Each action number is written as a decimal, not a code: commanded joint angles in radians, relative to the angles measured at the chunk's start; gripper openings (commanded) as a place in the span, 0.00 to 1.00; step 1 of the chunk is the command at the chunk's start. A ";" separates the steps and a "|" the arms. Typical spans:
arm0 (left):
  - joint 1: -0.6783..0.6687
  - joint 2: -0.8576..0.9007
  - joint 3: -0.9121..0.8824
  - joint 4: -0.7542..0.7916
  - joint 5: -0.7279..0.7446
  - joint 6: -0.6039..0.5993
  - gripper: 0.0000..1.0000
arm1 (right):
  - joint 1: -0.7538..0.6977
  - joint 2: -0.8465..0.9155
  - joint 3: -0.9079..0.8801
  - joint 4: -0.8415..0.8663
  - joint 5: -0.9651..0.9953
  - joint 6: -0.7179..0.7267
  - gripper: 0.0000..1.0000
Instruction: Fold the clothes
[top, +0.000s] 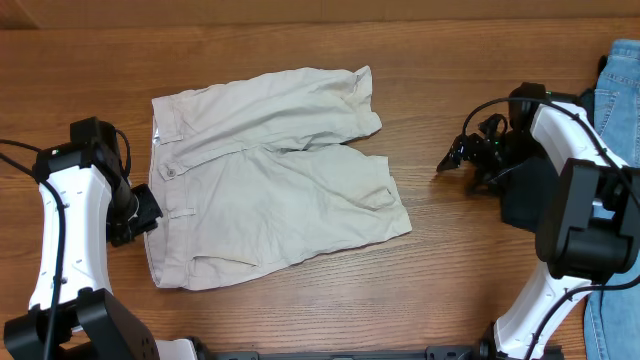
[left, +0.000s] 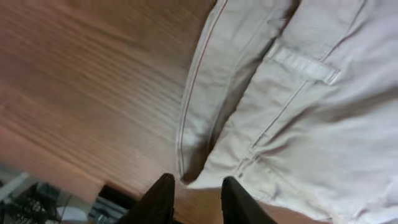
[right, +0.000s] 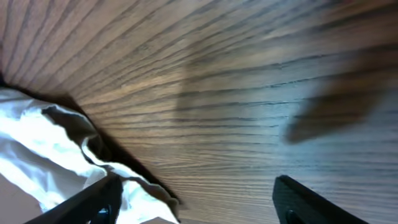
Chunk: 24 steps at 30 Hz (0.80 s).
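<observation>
The beige shorts (top: 270, 185) lie spread flat near the middle of the wooden table (top: 450, 60), with the waistband (top: 163, 200) toward the left arm and the two legs pointing toward the right arm, the farther leg angled up and away. Bare wood runs all round them: a narrow strip along the far side, a broader one along the near edge, and a clear stretch between the leg hems and the right gripper (top: 450, 162). A dark garment (top: 525, 200) lies just beside and partly under the right arm, and blue jeans (top: 622, 95) lie along the table's right edge, well apart from the shorts. The left gripper (left: 194, 202) hovers at the near end of the waistband. Its wrist view shows what the overhead cannot — the two black fingers (left: 155, 202) stand a little apart with nothing between them, just short of the waistband's corner, with a belt loop (left: 306, 65) farther along. The right wrist view shows its fingers (right: 308, 202) spread wide over bare wood, holding nothing. A rumpled pale cloth edge (right: 43, 155) shows at the left of that view — it is a hem of the shorts.
</observation>
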 joint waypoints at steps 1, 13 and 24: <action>0.004 0.008 -0.011 0.059 0.038 0.039 0.33 | 0.068 -0.036 -0.003 -0.001 -0.064 -0.095 0.80; 0.048 0.008 -0.006 0.404 0.318 0.172 0.82 | 0.493 -0.292 -0.003 0.060 -0.062 -0.248 0.82; 0.180 0.114 0.013 0.590 0.541 0.218 0.78 | 1.027 -0.281 -0.003 0.253 -0.015 -0.216 0.84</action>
